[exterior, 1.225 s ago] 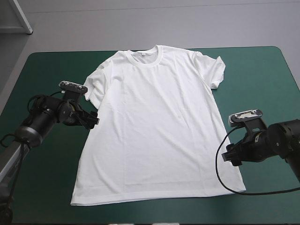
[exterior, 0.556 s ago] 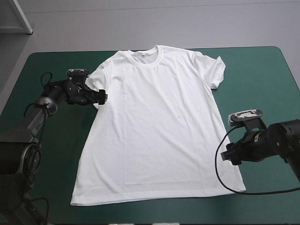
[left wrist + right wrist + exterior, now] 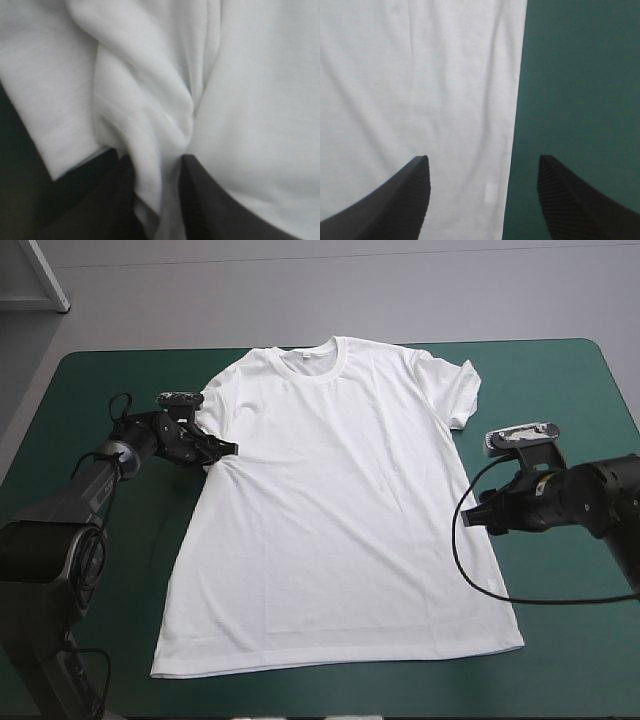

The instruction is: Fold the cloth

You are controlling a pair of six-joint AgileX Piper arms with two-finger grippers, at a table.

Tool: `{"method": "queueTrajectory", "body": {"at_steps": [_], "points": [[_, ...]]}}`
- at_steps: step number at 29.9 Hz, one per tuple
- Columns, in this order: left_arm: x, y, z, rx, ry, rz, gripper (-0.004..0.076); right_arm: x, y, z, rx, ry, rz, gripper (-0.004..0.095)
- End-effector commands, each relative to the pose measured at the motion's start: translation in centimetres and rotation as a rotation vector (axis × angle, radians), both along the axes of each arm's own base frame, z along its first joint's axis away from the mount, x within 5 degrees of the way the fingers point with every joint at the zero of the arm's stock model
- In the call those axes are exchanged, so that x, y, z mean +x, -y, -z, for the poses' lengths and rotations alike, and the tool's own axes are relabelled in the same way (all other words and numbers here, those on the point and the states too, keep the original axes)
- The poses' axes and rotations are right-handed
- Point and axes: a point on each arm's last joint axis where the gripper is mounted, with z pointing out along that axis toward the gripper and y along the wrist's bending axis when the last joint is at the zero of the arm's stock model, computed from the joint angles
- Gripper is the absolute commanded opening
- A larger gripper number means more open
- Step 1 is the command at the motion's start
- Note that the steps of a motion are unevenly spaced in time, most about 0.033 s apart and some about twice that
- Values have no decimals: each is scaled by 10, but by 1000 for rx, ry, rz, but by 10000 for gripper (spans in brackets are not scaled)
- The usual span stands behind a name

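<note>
T-shirt (image 3: pixel 335 510) lies flat mid-table: left gripper (image 3: pixel 226 448) pinches cloth by the left sleeve, while right gripper (image 3: pixel 478 520) gapes wide over the right edge, which it should straddle squarely before pinching.

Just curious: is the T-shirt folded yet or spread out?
Spread flat: the T-shirt lies open on the table, bunched only where the left gripper pinches it.

High view from above and behind, wrist views close on opposite sides of the T-shirt (image 3: pixel 330 500)

T-shirt (image 3: pixel 330 510) — plain white; table cover (image 3: pixel 560 390) — teal-green
</note>
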Motion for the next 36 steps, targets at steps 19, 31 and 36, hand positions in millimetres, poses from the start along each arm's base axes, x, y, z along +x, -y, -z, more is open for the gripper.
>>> {"method": "queueTrajectory", "body": {"at_steps": [19,31,36], "points": [[0,1,-21,30,60,24,21,173,-11,20,34,24,32,562],[-1,2,-21,17,53,10,21,232,-2,91,154,-106,23,437],[-1,2,-21,17,50,11,21,239,-3,104,162,-117,28,376]]}}
